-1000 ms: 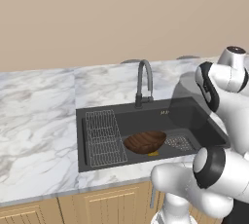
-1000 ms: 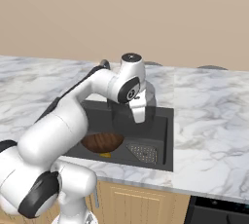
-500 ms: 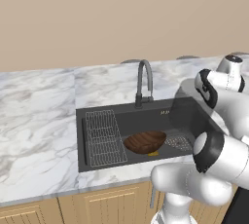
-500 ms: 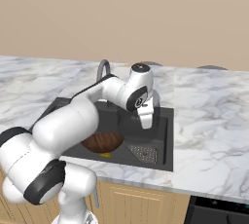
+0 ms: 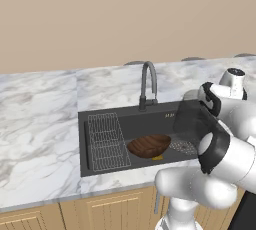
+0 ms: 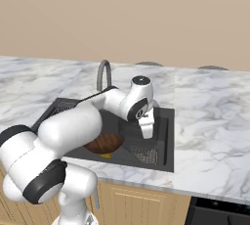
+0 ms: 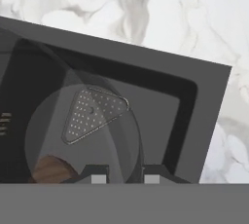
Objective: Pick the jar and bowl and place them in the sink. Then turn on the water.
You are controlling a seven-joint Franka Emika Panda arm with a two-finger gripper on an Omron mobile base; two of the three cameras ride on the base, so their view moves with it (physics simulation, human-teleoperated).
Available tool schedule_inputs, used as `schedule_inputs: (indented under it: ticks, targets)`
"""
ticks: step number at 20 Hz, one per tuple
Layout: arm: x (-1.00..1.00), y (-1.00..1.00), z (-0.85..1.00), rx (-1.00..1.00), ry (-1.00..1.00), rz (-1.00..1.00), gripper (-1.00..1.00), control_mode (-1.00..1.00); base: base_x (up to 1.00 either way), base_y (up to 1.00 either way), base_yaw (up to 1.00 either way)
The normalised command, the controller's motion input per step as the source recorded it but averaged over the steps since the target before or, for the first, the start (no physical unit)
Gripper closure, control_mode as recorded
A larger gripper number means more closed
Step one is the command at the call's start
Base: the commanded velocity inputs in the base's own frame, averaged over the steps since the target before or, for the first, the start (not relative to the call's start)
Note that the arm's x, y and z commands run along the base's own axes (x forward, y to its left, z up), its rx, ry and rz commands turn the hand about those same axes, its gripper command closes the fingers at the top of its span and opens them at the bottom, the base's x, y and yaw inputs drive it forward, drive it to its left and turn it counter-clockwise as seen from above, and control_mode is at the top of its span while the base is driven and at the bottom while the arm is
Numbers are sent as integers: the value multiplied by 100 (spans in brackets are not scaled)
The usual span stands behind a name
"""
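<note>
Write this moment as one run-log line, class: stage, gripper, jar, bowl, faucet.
stage: carrying jar over sink | gripper: shut on jar | jar: above basin's right end | bowl: in sink | faucet: no water visible

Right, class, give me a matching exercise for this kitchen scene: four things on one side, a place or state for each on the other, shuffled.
Things:
1. bowl
2. jar
3. wire rack
4. faucet

Places or states:
A. lies at the basin's left end
B. held in the claw over the sink
C. stands at the sink's back rim, dry
D. rests on the basin floor

Pairs: 1-D, 2-B, 3-A, 4-C

White arm reaches forward and down, gripper (image 7: 125, 178) fingers nearly closed, pointing downward
</note>
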Motion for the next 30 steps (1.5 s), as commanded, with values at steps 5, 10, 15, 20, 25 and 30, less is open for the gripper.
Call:
schedule_inputs:
  ticks: [5, 10, 15, 20, 25, 30]
  targets:
    - [4, 0, -43, -1, 0, 1, 100, -100, 0, 0, 0]
    - [15, 0, -43, 0, 0, 1, 100, -100, 0, 0, 0]
    - [22, 0, -36, 0, 0, 1, 100, -100, 0, 0, 0]
    - [17, 0, -32, 0, 0, 2, 100, -100, 0, 0, 0]
    - [2, 0, -24, 0, 0, 3, 100, -100, 0, 0, 0]
    - [0, 0, -22, 0, 0, 5, 100, -100, 0, 0, 0]
